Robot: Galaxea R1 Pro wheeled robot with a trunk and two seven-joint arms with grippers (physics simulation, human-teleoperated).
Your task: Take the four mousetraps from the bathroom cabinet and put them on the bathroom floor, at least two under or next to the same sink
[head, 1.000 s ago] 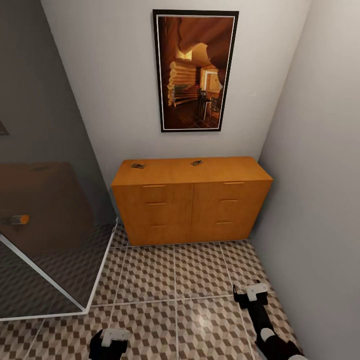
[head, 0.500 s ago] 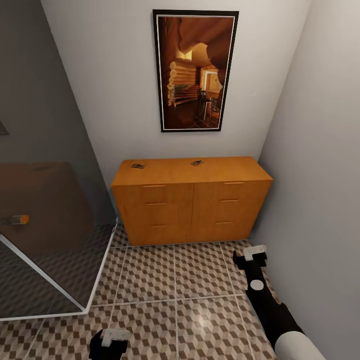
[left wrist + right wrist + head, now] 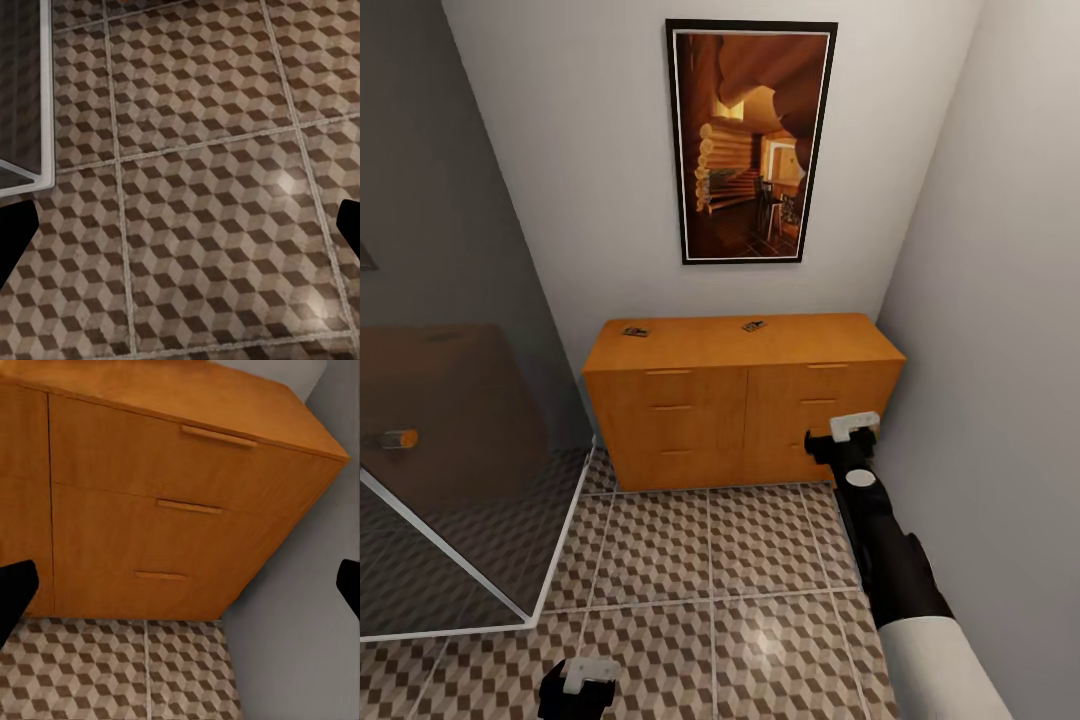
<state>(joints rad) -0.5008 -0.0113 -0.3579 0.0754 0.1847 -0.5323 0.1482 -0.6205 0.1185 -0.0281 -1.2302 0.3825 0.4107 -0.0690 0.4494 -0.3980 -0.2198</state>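
The orange-brown cabinet point(image 3: 744, 405) stands against the far wall. Two mousetraps lie on its top, one near the left end point(image 3: 636, 331) and one near the middle back point(image 3: 753, 326). My right gripper point(image 3: 842, 433) is held out in front of the cabinet's right-hand drawers, below the top. In the right wrist view its dark fingers point(image 3: 15, 594) sit wide apart at the frame's edges, open and empty, facing the drawer fronts point(image 3: 150, 510). My left gripper point(image 3: 578, 677) hangs low over the cube-patterned bathroom floor point(image 3: 710, 560), open with nothing between its fingers point(image 3: 15, 240). The sink is out of view.
A glass shower screen with a white frame point(image 3: 470, 560) closes off the left side. The grey right wall point(image 3: 1000, 400) runs close beside my right arm. A framed picture point(image 3: 750, 140) hangs above the cabinet.
My right arm has lifted and reached forward, from low over the floor tiles to the front of the cabinet's right drawers. The left gripper and the view have stayed put.
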